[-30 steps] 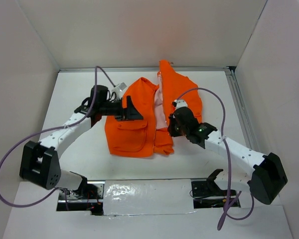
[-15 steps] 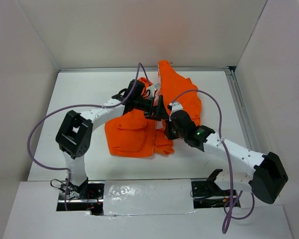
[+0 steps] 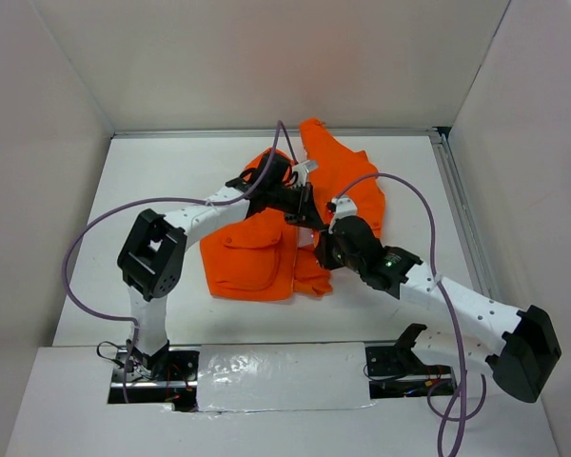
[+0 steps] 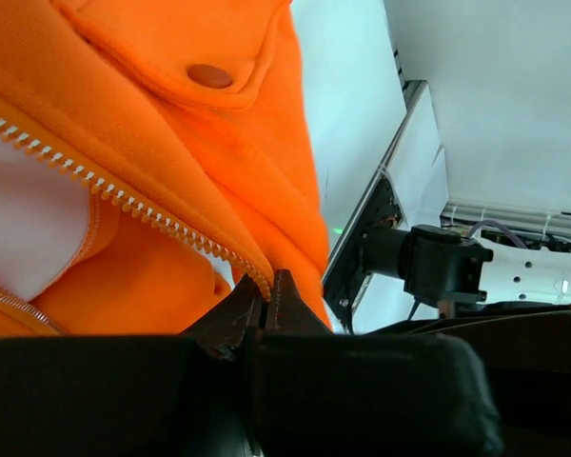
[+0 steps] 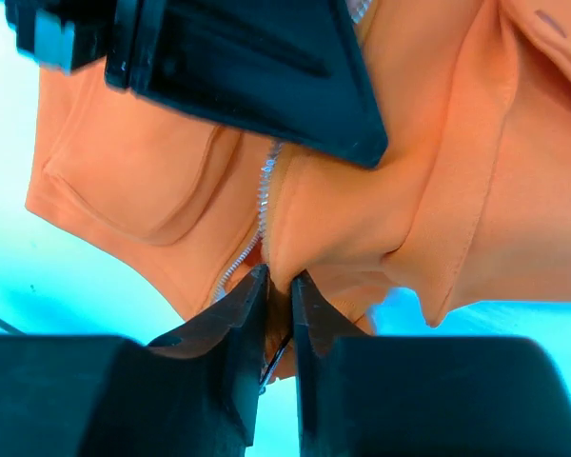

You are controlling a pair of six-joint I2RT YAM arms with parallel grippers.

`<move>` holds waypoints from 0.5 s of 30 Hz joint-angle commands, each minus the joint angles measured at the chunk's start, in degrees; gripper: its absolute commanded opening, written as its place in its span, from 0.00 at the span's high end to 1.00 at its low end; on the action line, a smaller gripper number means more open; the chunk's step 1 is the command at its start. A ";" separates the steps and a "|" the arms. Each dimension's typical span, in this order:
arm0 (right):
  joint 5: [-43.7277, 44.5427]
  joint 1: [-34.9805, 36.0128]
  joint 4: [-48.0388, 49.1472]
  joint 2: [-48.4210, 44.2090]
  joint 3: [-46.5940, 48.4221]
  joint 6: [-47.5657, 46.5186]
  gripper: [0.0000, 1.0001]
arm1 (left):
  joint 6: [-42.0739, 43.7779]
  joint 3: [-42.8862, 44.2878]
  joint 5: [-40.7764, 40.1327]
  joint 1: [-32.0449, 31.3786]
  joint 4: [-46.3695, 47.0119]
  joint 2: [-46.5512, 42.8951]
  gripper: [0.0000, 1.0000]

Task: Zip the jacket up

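Note:
The orange jacket (image 3: 257, 252) lies on the white table, its front partly open and pale lining showing. My left gripper (image 3: 309, 211) reaches over it from the left. In the left wrist view the left gripper (image 4: 266, 293) is shut, with the zipper teeth (image 4: 133, 202) running in between its tips. My right gripper (image 3: 322, 249) sits at the jacket's lower front edge. In the right wrist view the right gripper (image 5: 278, 281) pinches a fold of orange fabric beside the zipper (image 5: 264, 195). The left gripper's black body (image 5: 247, 67) hangs just above it.
White walls enclose the table on three sides. A metal rail (image 3: 454, 205) runs along the right edge. Purple cables (image 3: 404, 195) arc over both arms. A taped strip (image 3: 281, 376) lies between the arm bases at the front.
The left arm swung right from the jacket's left side to its middle and its jaws went from open to shut on the zipper edge. The right gripper stayed at the lower edge.

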 commanded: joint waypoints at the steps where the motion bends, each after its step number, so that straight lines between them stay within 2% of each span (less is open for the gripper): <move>1: 1.68 2.81 -0.16 -0.92 0.02 2.22 0.75 | -0.04 4.46 0.73 -0.40 2.24 -1.27 1.00; 6: 3.18 9.30 -4.82 -5.39 -5.25 9.24 0.48 | 1.62 8.33 -0.94 -0.57 1.36 -2.40 1.00; 11: 10.72 17.49 -10.00 -12.33 -7.63 19.35 0.45 | 2.85 7.72 -0.95 -0.92 2.42 -4.51 1.00; 13: 16.15 18.72 -11.15 -14.36 -7.54 20.94 0.40 | 3.12 6.84 -1.12 -1.36 2.77 -6.01 1.00; 14: 17.58 19.24 -11.24 -16.72 -7.54 21.99 0.33 | 3.12 6.58 -1.38 -1.45 2.77 -6.45 1.00; 15: 18.81 19.25 -10.90 -17.70 -7.80 22.35 0.32 | 3.21 5.88 -1.38 -1.71 3.03 -7.32 1.00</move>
